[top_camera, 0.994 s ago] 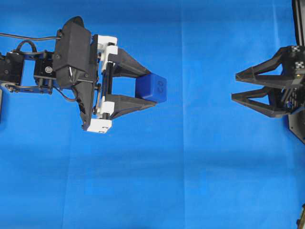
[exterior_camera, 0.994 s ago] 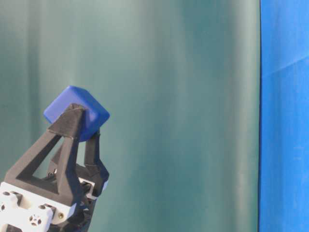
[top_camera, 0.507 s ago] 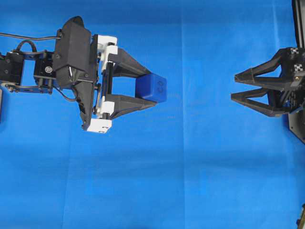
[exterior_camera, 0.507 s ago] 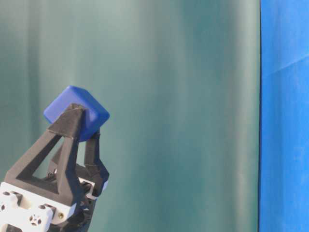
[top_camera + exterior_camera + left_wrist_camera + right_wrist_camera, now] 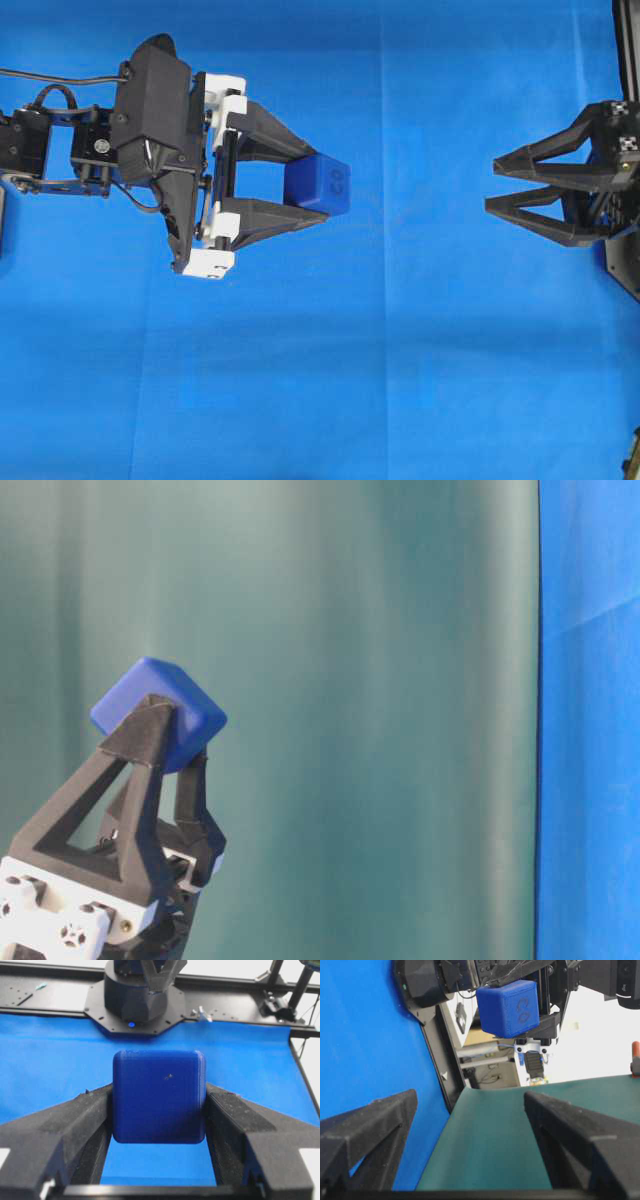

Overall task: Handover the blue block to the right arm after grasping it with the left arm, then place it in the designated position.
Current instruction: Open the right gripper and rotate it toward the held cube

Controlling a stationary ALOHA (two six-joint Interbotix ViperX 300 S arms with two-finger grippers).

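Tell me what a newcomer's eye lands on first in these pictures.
The blue block, pinched at the fingertips of the left pincer and held up off the blue cloth, left of centre. Facing it across a wide gap, the all-black right pincer waits open at the right edge.

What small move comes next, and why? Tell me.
Probably bring the right claw across toward the blue block, jaws kept open. The left claw pinches the block aloft, its far end sticking out free, and a wide stretch of blue cloth separates the two claws.
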